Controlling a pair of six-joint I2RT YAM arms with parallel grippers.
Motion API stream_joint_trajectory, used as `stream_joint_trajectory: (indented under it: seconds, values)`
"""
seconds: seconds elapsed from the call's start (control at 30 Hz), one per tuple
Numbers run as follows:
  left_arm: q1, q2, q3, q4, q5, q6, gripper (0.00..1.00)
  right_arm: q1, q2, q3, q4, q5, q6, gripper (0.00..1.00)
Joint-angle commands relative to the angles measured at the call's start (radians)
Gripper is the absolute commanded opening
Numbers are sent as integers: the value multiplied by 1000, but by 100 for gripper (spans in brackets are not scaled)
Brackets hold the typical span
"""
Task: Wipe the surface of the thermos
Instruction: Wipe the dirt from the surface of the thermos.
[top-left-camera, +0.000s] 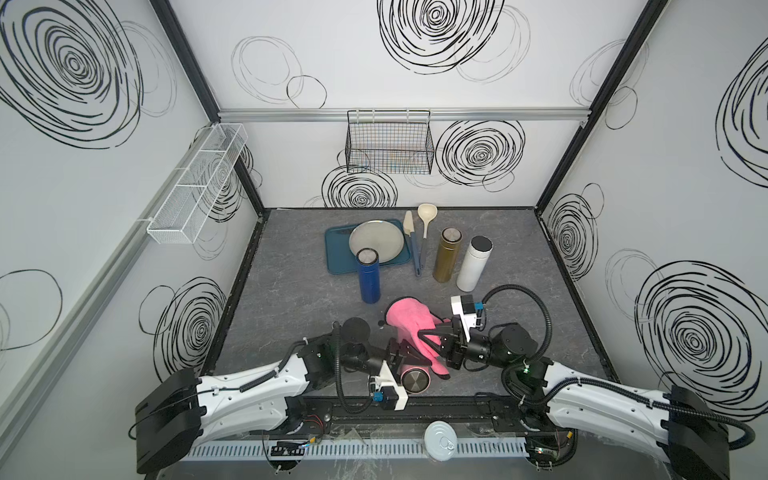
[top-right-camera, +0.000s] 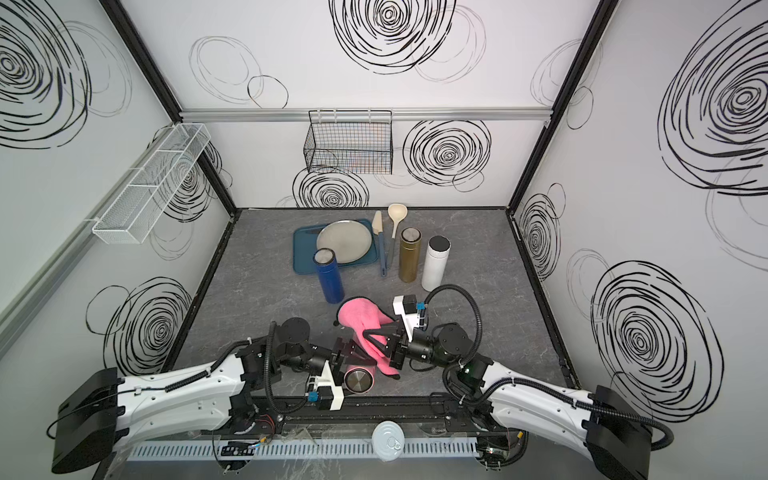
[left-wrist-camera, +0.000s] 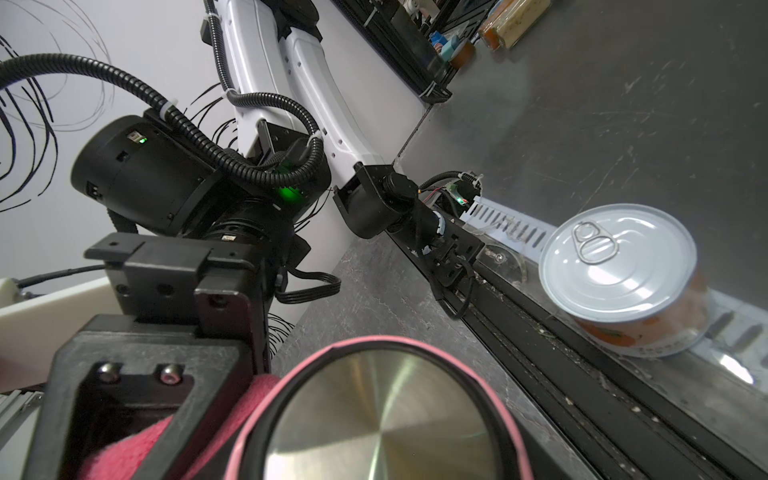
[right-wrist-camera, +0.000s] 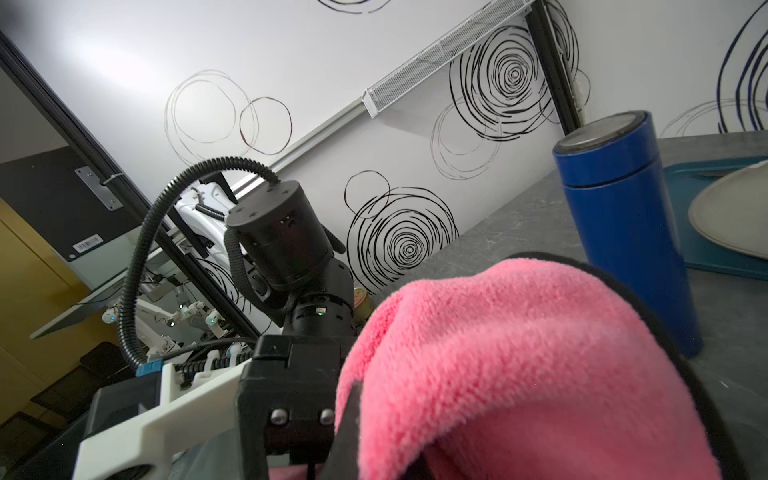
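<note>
Pink fleece hides most of the pink thermos (top-left-camera: 415, 381) you are wiping. It is held near the front edge of the grey table (top-left-camera: 291, 291), between your two arms, with its steel-topped lid facing up in both top views. Your left gripper (top-left-camera: 409, 353) is clamped on the thermos body; the left wrist view shows one finger (left-wrist-camera: 124, 374) pressed beside it, with some cloth caught alongside. Your right gripper (top-left-camera: 424, 334) is pinched tight on the pink cloth (top-left-camera: 409, 324), which drapes over the far end of the thermos and hangs down its right side. Whether the thermos touches the table you cannot tell. A blue thermos (right-wrist-camera: 623, 232) stands upright just behind the cloth, and a tin can (left-wrist-camera: 619, 274) sits on the front rail.
</note>
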Motion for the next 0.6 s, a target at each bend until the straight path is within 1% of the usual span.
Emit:
stream_joint_trajectory:
  seconds: [0.0,0.1,0.2,0.27,0.4,0.47,0.57]
  values:
    - [7,-28,40,59,40,44,0,-33,81,-56,81,-1,18,0]
    - [8,-34,39,51,48,48,0,-78,121,-82,98,-13,35,0]
    - [8,-40,39,47,61,56,0,-88,97,-52,43,-33,21,0]
    - [8,-40,39,47,64,57,0,-69,63,-7,-7,-52,-3,0]
    - [8,-37,43,41,66,57,0,24,16,81,-79,-46,-81,0]
    - [7,-38,46,38,65,56,0,44,34,91,-62,-46,-91,0]
    - [7,-41,46,35,64,59,0,32,111,80,-44,-16,-84,0]
